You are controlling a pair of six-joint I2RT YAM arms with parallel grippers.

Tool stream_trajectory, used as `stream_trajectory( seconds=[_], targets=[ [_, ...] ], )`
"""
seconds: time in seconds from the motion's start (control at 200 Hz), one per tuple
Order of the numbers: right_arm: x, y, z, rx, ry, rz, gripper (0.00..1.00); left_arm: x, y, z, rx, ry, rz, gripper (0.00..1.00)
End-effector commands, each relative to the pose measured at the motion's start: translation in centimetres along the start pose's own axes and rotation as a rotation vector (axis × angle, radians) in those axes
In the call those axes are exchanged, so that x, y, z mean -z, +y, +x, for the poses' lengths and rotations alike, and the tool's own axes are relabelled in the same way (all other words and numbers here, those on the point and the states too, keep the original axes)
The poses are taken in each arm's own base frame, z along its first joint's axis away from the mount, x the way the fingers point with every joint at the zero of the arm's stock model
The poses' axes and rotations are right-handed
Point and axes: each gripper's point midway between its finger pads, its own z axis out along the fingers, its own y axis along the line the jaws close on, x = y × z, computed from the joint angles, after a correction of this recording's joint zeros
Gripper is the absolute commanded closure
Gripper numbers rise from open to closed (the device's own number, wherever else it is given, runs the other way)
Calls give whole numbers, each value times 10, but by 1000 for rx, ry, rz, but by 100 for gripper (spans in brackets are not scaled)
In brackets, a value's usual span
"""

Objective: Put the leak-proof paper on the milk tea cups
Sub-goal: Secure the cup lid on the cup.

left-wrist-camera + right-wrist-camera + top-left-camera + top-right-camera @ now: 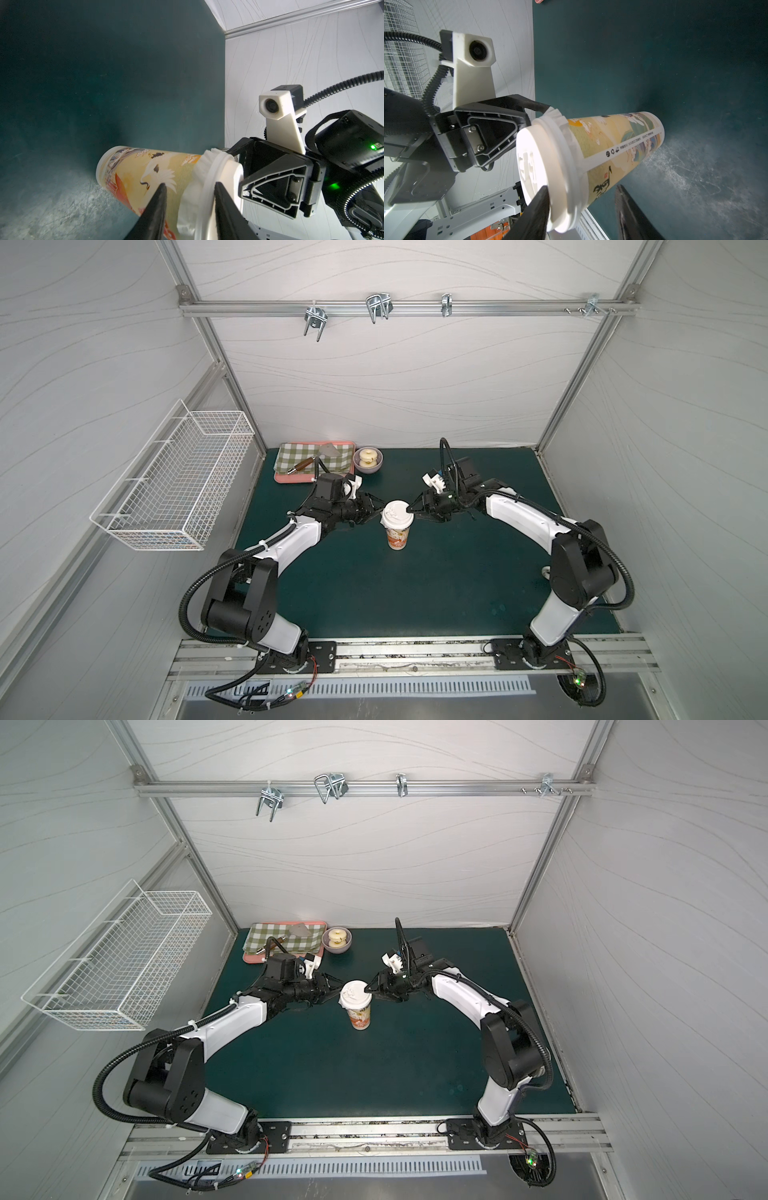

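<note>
Right fingers (537,209) part open around the rim of the lid (533,158). Left fingers (158,212) part open, straddling the leak-proof paper (188,199), no grip evident. Milk tea cup (396,537) upright, mid-tabletop (415,593). Paper looks placed and pinned under the lid. Next, likely: draw back slowly so the tall cup doesn't tip. Paper's frilled edge reads clearly only in the wrist views; both top views give the cup's stance.

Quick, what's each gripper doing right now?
Left gripper: open, fingers straddling the skirt of the leak-proof paper on the cup.
Right gripper: open around the rim of the white lid, one finger on top.
</note>
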Motion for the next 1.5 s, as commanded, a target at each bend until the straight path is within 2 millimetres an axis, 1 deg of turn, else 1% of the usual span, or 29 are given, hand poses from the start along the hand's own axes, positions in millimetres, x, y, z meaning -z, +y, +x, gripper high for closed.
stream_trajectory(
  seconds=[0.0,0.115,0.21,0.275,0.48,0.55,0.6,0.67,0.77,0.905,1.051,1.231,1.406,1.491],
  targets=[
    [-11,-28,15,-64,46,90,49,3,20,20,75,61,-120,57],
    [-10,-28,15,-64,44,91,49,19,-4,6,46,16,-92,48],
    [-10,-28,15,-65,43,91,49,30,-17,-1,34,-14,-73,44],
    [-10,-28,15,-65,44,90,49,36,-22,-2,32,-27,-68,42],
    [-10,-27,15,-64,43,89,49,43,-34,2,32,-42,-9,37],
    [-10,-27,15,-65,44,89,49,43,-39,6,30,-31,31,33],
    [-10,-27,15,-65,44,89,49,42,-41,10,29,-18,52,32],
    [-10,-27,15,-65,43,89,49,38,-40,17,22,4,53,32],
    [-9,-27,15,-65,42,90,49,30,-31,24,31,32,31,33],
    [-10,-27,16,-64,43,90,49,23,-15,26,45,43,-14,34],
    [-10,-27,16,-64,44,90,49,16,-3,28,51,58,-41,36],
    [-9,-26,16,-62,43,89,49,11,11,32,66,64,-72,41],
    [-8,-24,15,-54,41,82,47,9,16,34,73,68,-79,44],
    [-5,-18,13,-38,30,66,44,10,16,34,72,67,-81,44]
  ],
)
